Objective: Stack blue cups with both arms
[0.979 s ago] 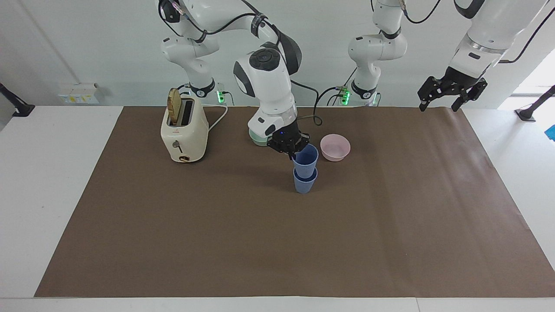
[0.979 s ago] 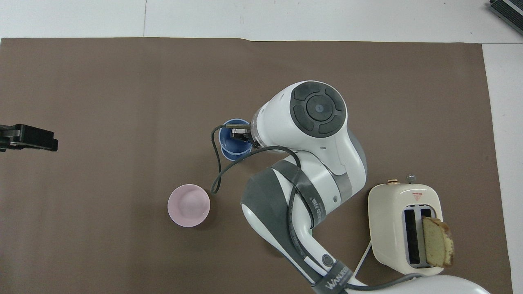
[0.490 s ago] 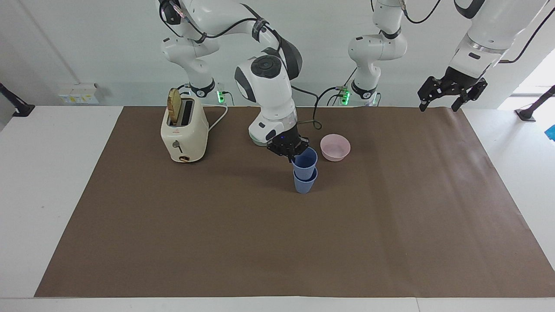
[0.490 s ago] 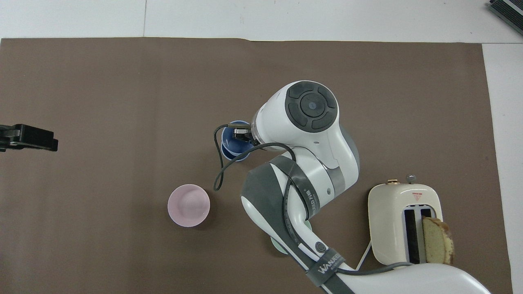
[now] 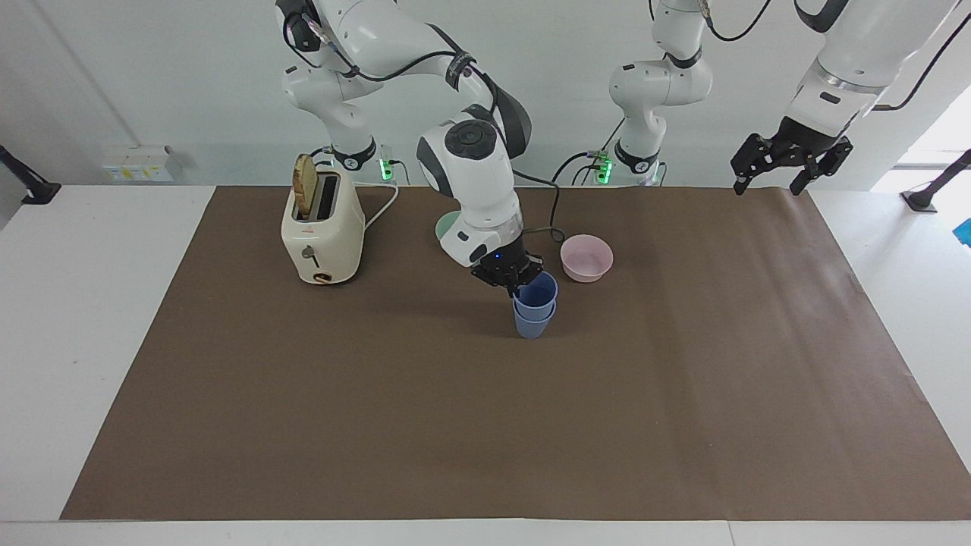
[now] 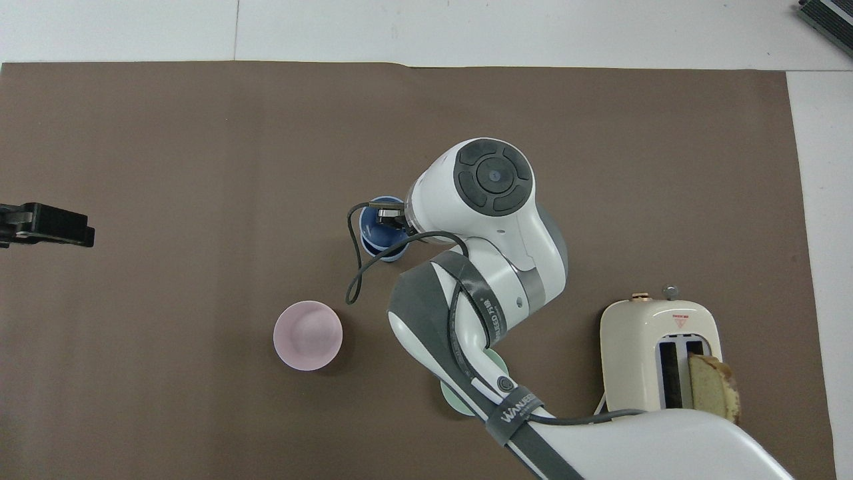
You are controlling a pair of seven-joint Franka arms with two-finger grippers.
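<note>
Nearest the robots, a cream toaster (image 5: 322, 231) stands toward the right arm's end of the brown mat (image 5: 501, 425), with a slice of bread (image 5: 305, 185) upright in one slot. Beside it, toward the middle, a mint-green bowl (image 5: 446, 224) shows partly past the right arm's wrist, and a pink bowl (image 5: 586, 257) sits a little farther along toward the left arm's end. Just farther out from the bowls, the two blue cups (image 5: 535, 306) stand nested, the upper cup (image 5: 537, 290) sunk into the lower cup (image 5: 532, 324), which rests on the mat. The right gripper (image 5: 513, 282) is at the upper cup's rim, its fingers clamped together on it. The left gripper (image 5: 789, 163) waits in the air over the mat's edge at its own end, fingers spread apart and holding nothing.
</note>
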